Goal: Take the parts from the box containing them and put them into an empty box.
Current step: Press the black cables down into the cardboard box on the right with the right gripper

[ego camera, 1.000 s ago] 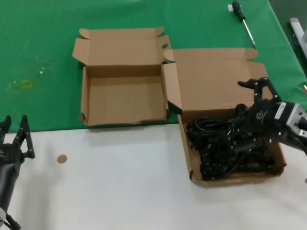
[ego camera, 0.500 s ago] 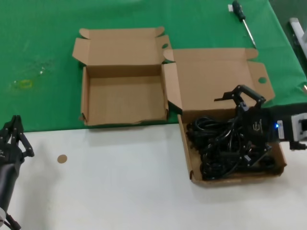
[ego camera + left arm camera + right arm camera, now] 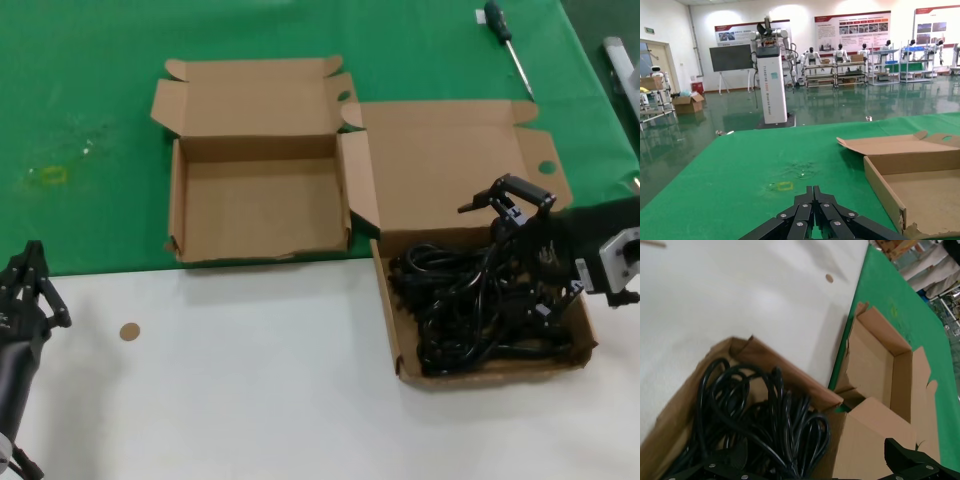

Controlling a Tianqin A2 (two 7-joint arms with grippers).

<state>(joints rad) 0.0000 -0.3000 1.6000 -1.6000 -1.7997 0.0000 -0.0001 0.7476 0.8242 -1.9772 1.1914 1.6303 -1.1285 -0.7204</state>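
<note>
The parts (image 3: 470, 310) are a tangle of thin black power cords filling the box containing them (image 3: 487, 375), a straight-walled cardboard box at the right with its lid (image 3: 440, 160) laid back. My right gripper (image 3: 512, 255) is open over that box, one finger above the cords and the other raised near the lid hinge. In the right wrist view the cords (image 3: 755, 425) lie between the spread fingers of that gripper (image 3: 815, 456). The empty box (image 3: 260, 215) stands open to the left, with nothing inside. My left gripper (image 3: 28, 285) waits shut at the near left edge.
A screwdriver (image 3: 508, 45) lies on the green cloth at the far right. A small brown disc (image 3: 129, 331) sits on the white surface near the left arm. The two boxes touch side by side. The left wrist view shows the shut left gripper (image 3: 813, 190) beside the empty box's wall (image 3: 882, 187).
My right gripper has turned above the box and come down a little towards the cords, fingers still spread. The left gripper's fingers, apart a second ago, have come together.
</note>
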